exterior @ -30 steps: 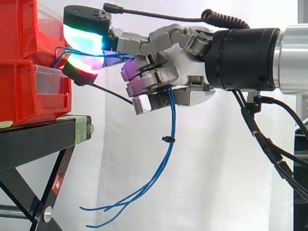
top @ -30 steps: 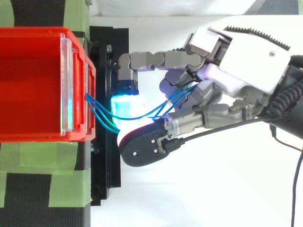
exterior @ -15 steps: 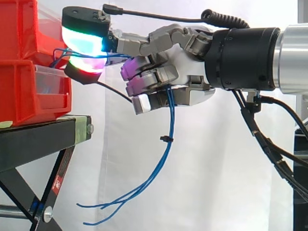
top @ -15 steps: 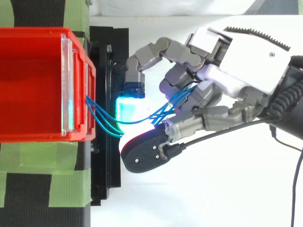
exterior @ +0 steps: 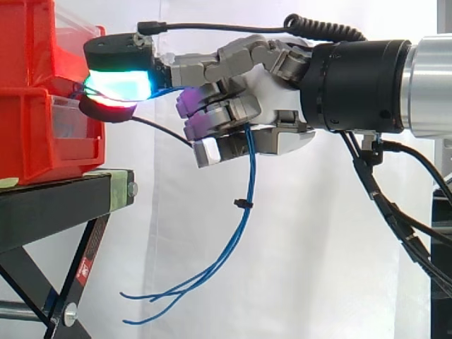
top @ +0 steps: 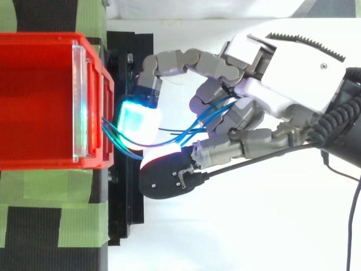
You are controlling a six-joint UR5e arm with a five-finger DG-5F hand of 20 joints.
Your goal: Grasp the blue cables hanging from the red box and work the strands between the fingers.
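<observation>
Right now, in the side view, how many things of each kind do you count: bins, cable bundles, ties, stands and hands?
Red bins: 2
Blue cable bundle: 1
Black tie: 1
Black stand: 1
Hand: 1
Total: 6

Two red bins (exterior: 35, 134) sitting stacked beyond one hand (exterior: 272, 99), at least three blue cables (exterior: 249, 169) hanging beneath it, one black stand (exterior: 63, 201).
</observation>
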